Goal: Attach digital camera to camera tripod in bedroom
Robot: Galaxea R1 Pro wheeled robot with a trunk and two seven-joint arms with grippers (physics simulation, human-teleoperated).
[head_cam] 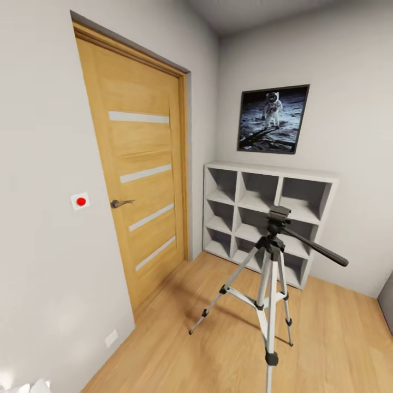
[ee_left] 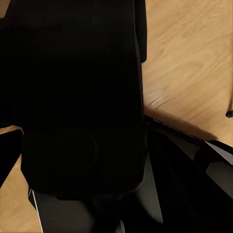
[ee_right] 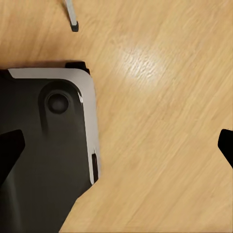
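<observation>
A wooden door [head_cam: 139, 180] is standing closed in the left wall, with a white switch [head_cam: 80, 201] bearing a red dot just beside its handle. Farther right, a grey cube shelf [head_cam: 267, 210] is sitting against the back wall under an astronaut poster [head_cam: 273, 119]. The tripod [head_cam: 270, 284] is standing upright on the wood floor [head_cam: 338, 349] in front of the shelf, legs spread, its pan handle pointing right; its head is bare.

In the left wrist view a dark body is blocking the gripper, so I cannot tell its state. In the right wrist view the right gripper [ee_right: 116, 148] is hanging released, its fingertips [ee_right: 225, 143] wide apart above the floor and the robot's dark base [ee_right: 46, 150], with a tripod foot [ee_right: 74, 24] nearby.
</observation>
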